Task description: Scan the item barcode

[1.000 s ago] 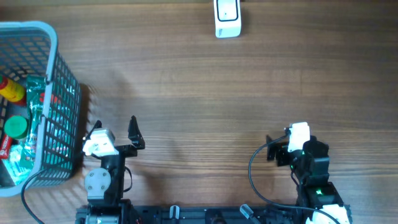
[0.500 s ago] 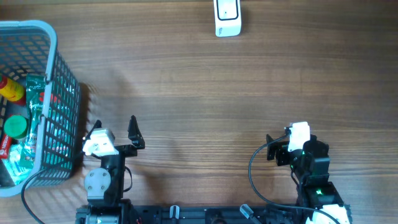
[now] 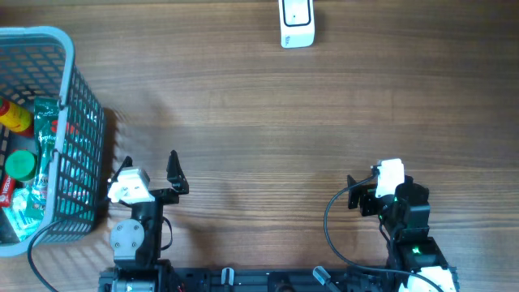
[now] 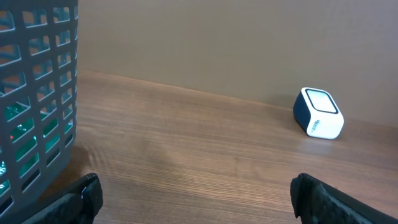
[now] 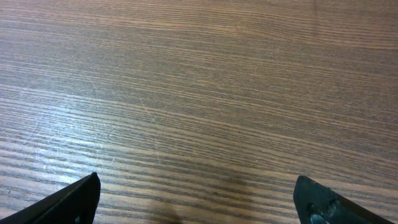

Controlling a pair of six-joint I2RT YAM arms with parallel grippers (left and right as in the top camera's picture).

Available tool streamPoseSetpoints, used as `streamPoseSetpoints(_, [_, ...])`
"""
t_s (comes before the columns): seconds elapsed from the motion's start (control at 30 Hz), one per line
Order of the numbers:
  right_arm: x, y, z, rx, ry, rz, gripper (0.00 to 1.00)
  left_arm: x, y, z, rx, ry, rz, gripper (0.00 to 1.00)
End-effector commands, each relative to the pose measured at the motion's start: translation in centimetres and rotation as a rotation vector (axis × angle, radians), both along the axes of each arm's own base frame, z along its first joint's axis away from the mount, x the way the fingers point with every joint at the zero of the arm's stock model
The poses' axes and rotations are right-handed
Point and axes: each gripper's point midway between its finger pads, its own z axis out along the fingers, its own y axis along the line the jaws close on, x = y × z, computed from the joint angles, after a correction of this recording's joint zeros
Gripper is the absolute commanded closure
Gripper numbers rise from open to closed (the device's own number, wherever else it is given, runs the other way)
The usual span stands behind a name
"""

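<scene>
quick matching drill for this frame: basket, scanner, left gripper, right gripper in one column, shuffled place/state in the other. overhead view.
Things:
1. basket
2. scanner
3. left gripper
4. right gripper

Place or state:
A. far edge, about centre
B. far left, running off the frame
C. open, near edge, just right of the basket
D. open, near edge, right side, only bare wood under it

Pairs: 1-B, 2-A, 3-C, 4-D
</scene>
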Motion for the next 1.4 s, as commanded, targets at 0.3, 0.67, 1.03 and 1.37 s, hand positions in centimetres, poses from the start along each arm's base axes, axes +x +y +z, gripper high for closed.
streamPoseSetpoints(0.3, [0.1,-0.1,0.1,-0.017,-0.008,0.004,0.00,0.0,-1.6,3.6,0.001,-0.152,-0.097,0.00])
streamPoseSetpoints(0.67, [0.1,-0.1,0.1,-0.017,-0.008,0.004,0.00,-3.1,-6.3,13.1,-0.066,-0.325,-0.383,0.00])
streamPoseSetpoints(1.03, [0.1,-0.1,0.1,-0.017,-0.008,0.004,0.00,-1.6,-6.0,21.1,-0.111,-0.026,-0.351,0.00])
streamPoseSetpoints(1.37, [0.1,-0.1,0.1,-0.017,-0.008,0.004,0.00,-0.6,-4.2,29.5,-0.133,0.191,-0.231,0.00])
